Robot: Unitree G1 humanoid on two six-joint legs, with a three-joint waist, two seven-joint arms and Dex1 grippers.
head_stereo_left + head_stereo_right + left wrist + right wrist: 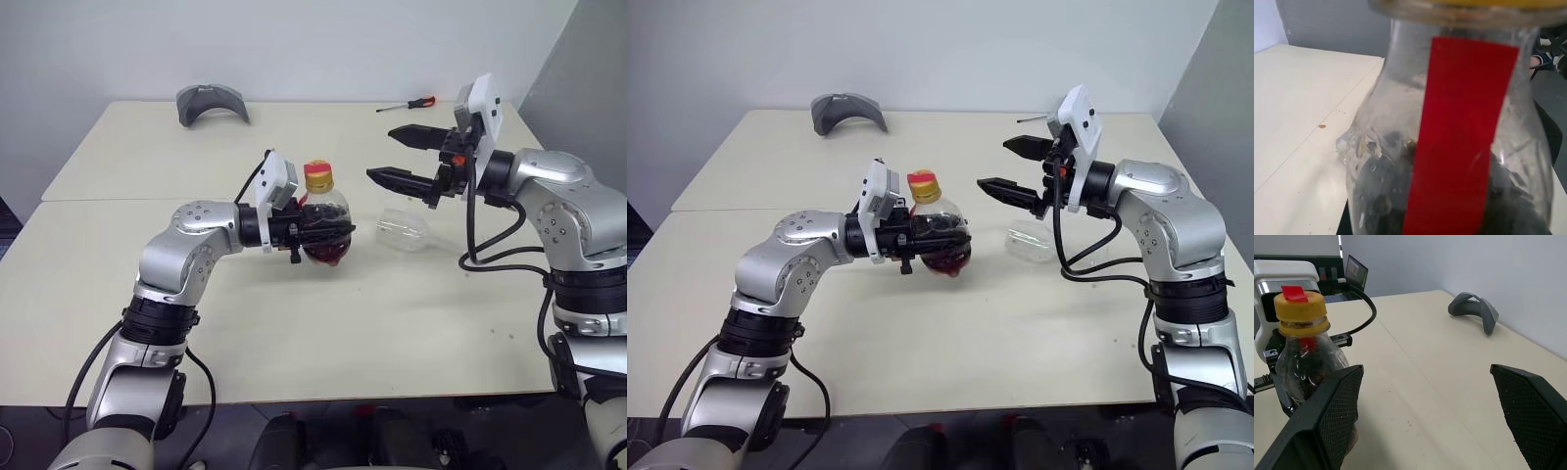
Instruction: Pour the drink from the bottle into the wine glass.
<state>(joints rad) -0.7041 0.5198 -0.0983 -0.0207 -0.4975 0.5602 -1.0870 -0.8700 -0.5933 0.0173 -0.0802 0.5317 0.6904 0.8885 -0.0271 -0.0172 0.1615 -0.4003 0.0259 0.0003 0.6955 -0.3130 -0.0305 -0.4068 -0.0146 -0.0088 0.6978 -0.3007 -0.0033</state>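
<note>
The left pincer (pixel 318 233) was clenched round the bottle's (pixel 324 211) belly, holding it upright above the bench (pixel 411 323). The right pincer (pixel 404 157) hung released beside it, fingers wide. The cap (pixel 318 177) looked still on, so it likely needed untwisting first, gripped squarely while the left held firm. The wine glass (pixel 404 231) lay toppled on the bench. The right wrist view revealed the red strip atop the cap (pixel 1301 306).

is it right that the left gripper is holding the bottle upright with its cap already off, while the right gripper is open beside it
Not quite. The yellow cap is on the bottle, as the right wrist view shows. The rest holds: the left gripper holds the bottle upright, and the right gripper is open beside it.
</note>
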